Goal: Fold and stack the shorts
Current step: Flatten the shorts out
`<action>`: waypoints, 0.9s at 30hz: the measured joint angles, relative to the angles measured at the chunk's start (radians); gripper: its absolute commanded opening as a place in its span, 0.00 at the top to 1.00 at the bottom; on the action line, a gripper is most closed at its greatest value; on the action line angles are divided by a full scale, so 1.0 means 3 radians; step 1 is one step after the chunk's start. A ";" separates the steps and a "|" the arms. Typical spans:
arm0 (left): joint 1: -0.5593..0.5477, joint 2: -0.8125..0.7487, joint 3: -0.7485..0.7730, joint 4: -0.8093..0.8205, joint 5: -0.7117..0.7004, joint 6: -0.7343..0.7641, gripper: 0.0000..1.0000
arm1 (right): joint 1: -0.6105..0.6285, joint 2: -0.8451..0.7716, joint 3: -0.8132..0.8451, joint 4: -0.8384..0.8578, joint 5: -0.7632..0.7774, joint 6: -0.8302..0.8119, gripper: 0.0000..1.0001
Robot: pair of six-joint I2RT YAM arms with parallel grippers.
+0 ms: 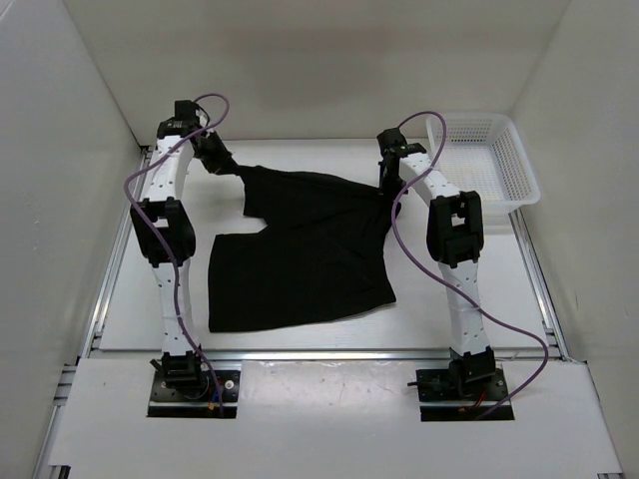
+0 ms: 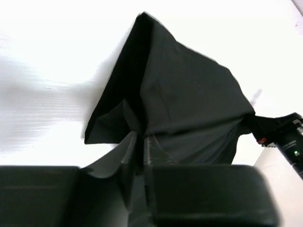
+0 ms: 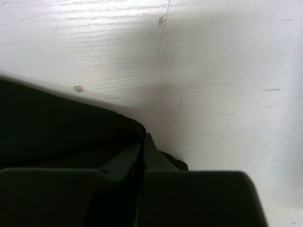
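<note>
Fold starting; left gripper [image 2: 140, 142] and right gripper [image 3: 143, 140] each clench a far corner of the shorts [image 1: 300, 259]; next, draw both corners nearward together.

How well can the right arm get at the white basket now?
Probably yes: the white basket stands close to its right, nothing between. But the right gripper is shut on the shorts and would drag them.
</note>
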 measured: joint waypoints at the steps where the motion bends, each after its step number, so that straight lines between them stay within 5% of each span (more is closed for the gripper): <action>1: 0.0022 -0.0004 -0.0001 0.0000 0.0036 -0.0001 0.68 | 0.0000 0.0000 0.0000 0.0000 0.0001 -0.0001 1.00; 5: 0.0010 -0.0013 -0.0011 0.0037 0.0178 0.0024 0.21 | -0.0004 0.0000 0.0000 -0.0001 0.0005 -0.0001 1.00; 7: -0.0025 -0.0014 -0.0011 0.0057 0.0231 0.0028 0.21 | -0.0006 0.0000 0.0000 -0.0003 0.0005 -0.0001 1.00; 10: -0.0064 -0.0020 -0.0036 0.0060 0.0219 0.0017 0.90 | -0.0010 0.0000 0.0000 -0.0003 0.0005 -0.0001 1.00; 16: -0.0089 -0.0423 -0.0804 0.0095 -0.0066 0.0100 0.89 | -0.0015 -0.0010 -0.0028 0.0008 0.0003 -0.0001 1.00; 17: -0.0094 -0.0497 -0.0936 0.0094 -0.0095 0.0109 0.78 | -0.0015 -0.0013 -0.0031 0.0008 0.0001 -0.0001 1.00; 23: -0.0139 -0.0423 -0.1102 0.0135 -0.0158 0.0168 0.56 | -0.0017 -0.0020 -0.0046 0.0013 -0.0001 -0.0001 1.00; 27: -0.0210 -0.0177 -0.0918 0.0137 -0.0223 0.0156 0.49 | -0.0017 -0.0027 -0.0053 0.0010 -0.0001 -0.0001 1.00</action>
